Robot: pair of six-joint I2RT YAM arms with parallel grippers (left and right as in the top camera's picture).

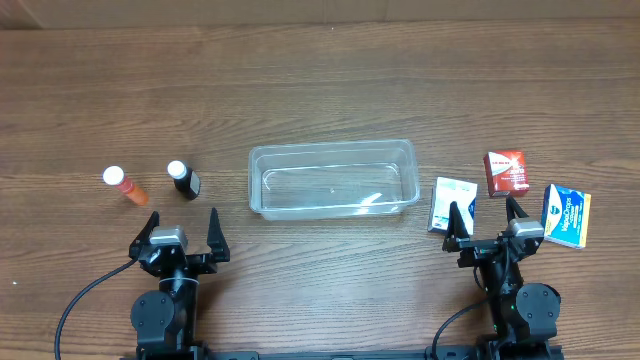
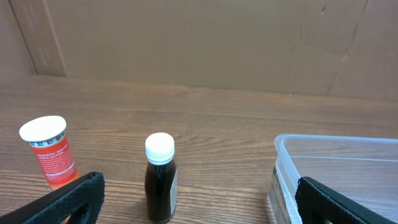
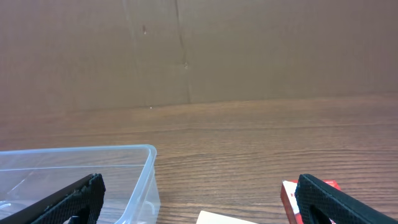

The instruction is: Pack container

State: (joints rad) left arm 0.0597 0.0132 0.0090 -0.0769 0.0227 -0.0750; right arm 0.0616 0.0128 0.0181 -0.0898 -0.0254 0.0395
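Two black grippers sit nearest the robot, low over the brown wooden table (image 1: pixel 320 300); the left gripper (image 1: pixel 182 220) has its jaws spread wide with nothing between them, and the right gripper (image 1: pixel 485 216) is spread wide and holds nothing too; just past the left gripper stands a small dark bottle with a white cap (image 1: pixel 183 179), and off to its left is an orange bottle with a white cap (image 1: pixel 125 186); just past the right gripper lie three little boxes, a white and grey box (image 1: pixel 453 204) closest, a blue and yellow box (image 1: pixel 566 215) out to the right, and a red box (image 1: pixel 506 172) a bit further back; between the bottles and the boxes, in the middle of the table, sits the clear plastic container (image 1: pixel 330 148), a shallow see-through tub with round corners, and nothing is inside it; far behind it all stands a brown cardboard wall (image 2: pixel 186 43); I think the packing has not begun, because all five small things are outside the container; each one must be picked up and put in; the bottles look easiest for the left gripper, and the boxes for the right gripper.
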